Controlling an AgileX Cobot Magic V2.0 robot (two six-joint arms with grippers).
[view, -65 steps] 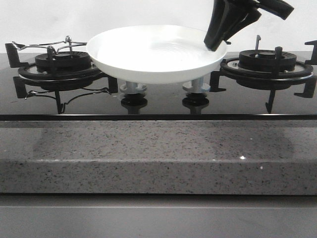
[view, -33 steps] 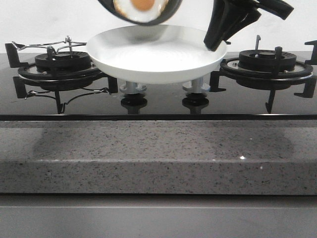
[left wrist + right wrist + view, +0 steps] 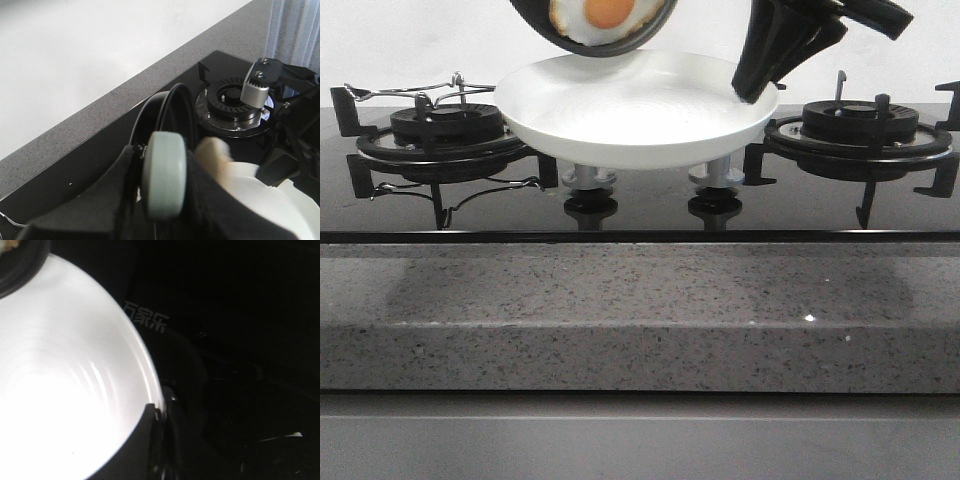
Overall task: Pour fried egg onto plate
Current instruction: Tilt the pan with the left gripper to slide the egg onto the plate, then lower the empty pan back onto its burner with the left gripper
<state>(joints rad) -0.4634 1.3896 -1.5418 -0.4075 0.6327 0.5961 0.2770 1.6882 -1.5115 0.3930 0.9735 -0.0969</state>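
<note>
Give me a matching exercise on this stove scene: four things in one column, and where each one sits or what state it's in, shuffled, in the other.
Things:
1. floppy white fried egg with orange yolk
2. round white shallow plate
3. black round frying pan
4. right end effector

States:
A. clamped on the plate's rim
B. tilted above the plate
C. held up over the stove knobs
D. lying in the tilted pan

Pairs: 1-D, 2-C, 3-B, 4-A

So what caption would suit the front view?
Tilted black pan holds the fried egg above the white plate, gripped at its rim by the right gripper.
</note>
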